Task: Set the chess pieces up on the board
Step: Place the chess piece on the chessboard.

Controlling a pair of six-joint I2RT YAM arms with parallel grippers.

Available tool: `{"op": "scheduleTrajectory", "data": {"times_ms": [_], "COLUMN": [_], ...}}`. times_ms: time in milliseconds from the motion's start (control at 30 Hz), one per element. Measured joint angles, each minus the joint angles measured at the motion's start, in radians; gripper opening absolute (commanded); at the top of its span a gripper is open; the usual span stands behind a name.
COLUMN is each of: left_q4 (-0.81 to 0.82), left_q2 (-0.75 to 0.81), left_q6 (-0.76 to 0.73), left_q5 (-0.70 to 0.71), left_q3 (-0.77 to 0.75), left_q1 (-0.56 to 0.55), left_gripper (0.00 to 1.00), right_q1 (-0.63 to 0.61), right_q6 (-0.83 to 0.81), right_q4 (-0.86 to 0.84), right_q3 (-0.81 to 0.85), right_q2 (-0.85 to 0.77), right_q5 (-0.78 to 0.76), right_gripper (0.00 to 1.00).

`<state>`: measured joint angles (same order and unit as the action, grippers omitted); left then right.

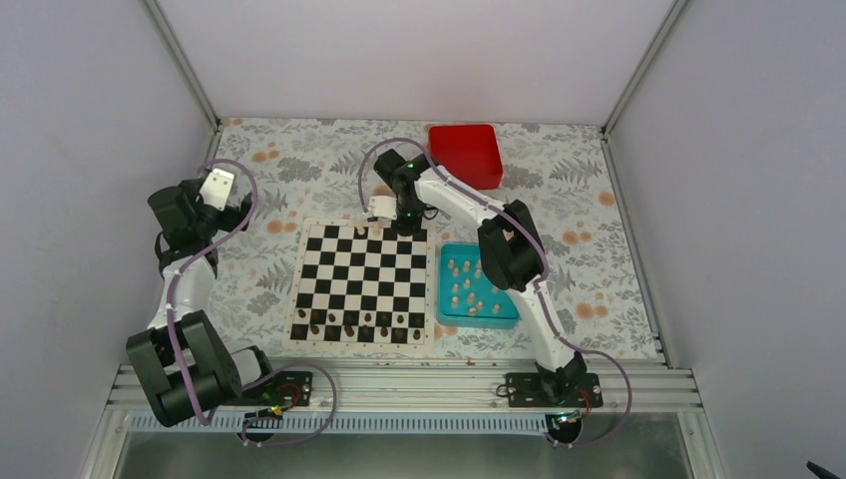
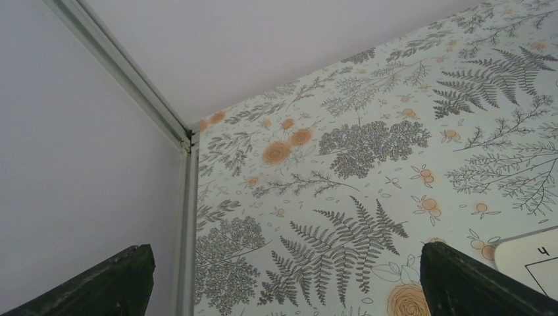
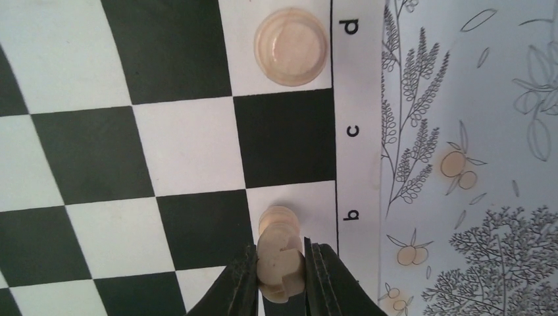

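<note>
A cream piece [image 3: 279, 263] is pinched between the right gripper's [image 3: 280, 253] fingers at the white b square on the board's [image 3: 85, 164] far edge. Can't tell if its base is actually touching down. A second cream piece [image 3: 291, 46] stands on the white d square in that same edge row, with the black c square between them.

The board sits mid-tabletop with dark pieces [image 1: 349, 321] lined along its near edge. A teal tray [image 1: 479, 321] sits just beside the board's right edge, with more cream pieces [image 1: 469, 289] in it. There's a red box [image 1: 466, 155] at the tabletop's far edge.

The left gripper [image 2: 286, 263] hangs near the tabletop's left edge, well off the board. Its fingers [image 2: 125, 280] are spread wide over the floral cloth [image 2: 368, 151] — nothing between them.
</note>
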<state>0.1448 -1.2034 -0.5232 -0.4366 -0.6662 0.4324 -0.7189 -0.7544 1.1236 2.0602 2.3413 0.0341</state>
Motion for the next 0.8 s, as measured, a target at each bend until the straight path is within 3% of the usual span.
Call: {"op": "scheduleTrajectory", "data": {"times_ms": [433,500,533,567,800], "left_q4": [0.002,0.002,0.002,0.002,0.002], "left_q2": [-0.001,-0.001,-0.001,-0.001,-0.001], "left_q6": [0.0,0.0,0.0,0.0,0.0], "left_q5": [-0.005,-0.005,-0.009,-0.009,-0.009], "left_q3": [0.003,0.004,0.004,0.004,0.005], "left_q1": [0.005,0.005,0.005,0.005,0.005], "left_gripper": [1.0,1.0,1.0,1.0,1.0], "right_q1": [0.0,0.001,0.001,0.001,0.002], "right_q6": [0.0,0.0,-0.002,-0.002,0.0], "right_q4": [-0.006,-0.008,-0.01,-0.01,-0.035], "right_q3": [0.0,0.0,-0.002,-0.002,-0.035], "right_q2": [0.018,0.018,0.018,0.018,0.006], "right_q5": [-0.022,-0.022,-0.022,-0.022,-0.029], "right_gripper": [0.18,0.21,0.39,0.42,0.51]}}
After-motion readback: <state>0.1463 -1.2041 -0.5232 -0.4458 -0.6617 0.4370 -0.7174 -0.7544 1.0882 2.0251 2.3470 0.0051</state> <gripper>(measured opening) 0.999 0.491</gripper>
